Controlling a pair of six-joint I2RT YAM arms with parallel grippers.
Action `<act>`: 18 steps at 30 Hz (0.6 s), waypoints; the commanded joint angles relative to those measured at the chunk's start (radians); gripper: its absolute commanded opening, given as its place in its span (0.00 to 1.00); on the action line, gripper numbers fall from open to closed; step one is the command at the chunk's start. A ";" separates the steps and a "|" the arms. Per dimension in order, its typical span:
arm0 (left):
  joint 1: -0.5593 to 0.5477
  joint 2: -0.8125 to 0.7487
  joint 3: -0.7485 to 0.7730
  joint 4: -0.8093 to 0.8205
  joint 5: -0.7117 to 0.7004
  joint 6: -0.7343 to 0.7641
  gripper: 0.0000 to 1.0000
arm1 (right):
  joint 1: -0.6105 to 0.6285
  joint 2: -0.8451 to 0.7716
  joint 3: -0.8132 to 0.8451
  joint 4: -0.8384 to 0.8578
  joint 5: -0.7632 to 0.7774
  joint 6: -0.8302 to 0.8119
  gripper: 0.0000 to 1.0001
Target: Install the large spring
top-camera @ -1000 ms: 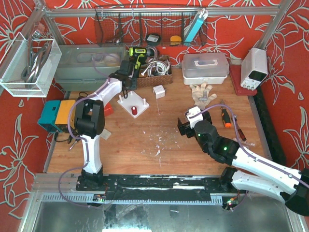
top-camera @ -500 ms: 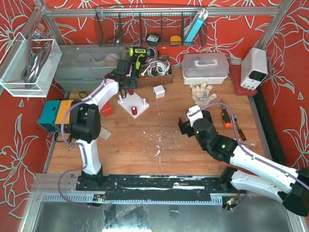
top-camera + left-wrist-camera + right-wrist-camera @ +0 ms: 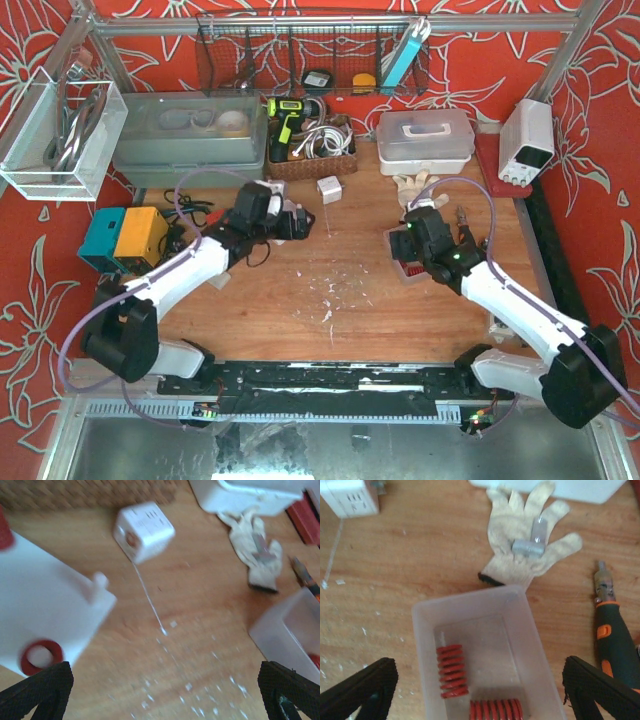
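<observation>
Two red springs lie in a clear plastic bin (image 3: 520,615): one (image 3: 451,671) lengthwise, the other (image 3: 496,711) crosswise at the near end. I cannot tell which is the large spring. My right gripper (image 3: 477,680) hangs open right over that bin, its fingertips (image 3: 365,682) wide on either side. The white base plate (image 3: 45,610) shows a bare peg (image 3: 98,582) and a red spring (image 3: 42,656) seated on it. My left gripper (image 3: 162,695) is open and empty beside the plate. From above, the left gripper (image 3: 288,222) hides the plate and the right gripper (image 3: 408,245) hides most of the bin.
A white cube (image 3: 144,531) with a thin cord sits behind the plate. A work glove (image 3: 530,545) holding a metal piece and an orange-black screwdriver (image 3: 615,640) lie by the bin. A wicker basket (image 3: 315,150), grey tub (image 3: 190,140) and white lidded box (image 3: 425,140) line the back.
The left arm has pulled back from the basket to the base plate and its jaws have opened. The right arm has come down over the spring bin.
</observation>
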 commanded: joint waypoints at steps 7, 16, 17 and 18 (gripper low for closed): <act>-0.108 -0.250 -0.355 0.417 0.044 -0.102 1.00 | -0.193 0.105 0.073 -0.166 -0.442 -0.103 0.45; -0.124 -0.290 -0.562 0.570 0.016 -0.074 1.00 | -0.343 0.251 0.216 -0.334 -0.550 -0.211 0.43; -0.126 -0.288 -0.572 0.599 0.035 -0.080 1.00 | -0.348 0.266 0.226 -0.345 -0.572 -0.219 0.43; -0.128 -0.286 -0.576 0.616 0.048 -0.085 1.00 | -0.356 0.289 0.246 -0.368 -0.589 -0.229 0.43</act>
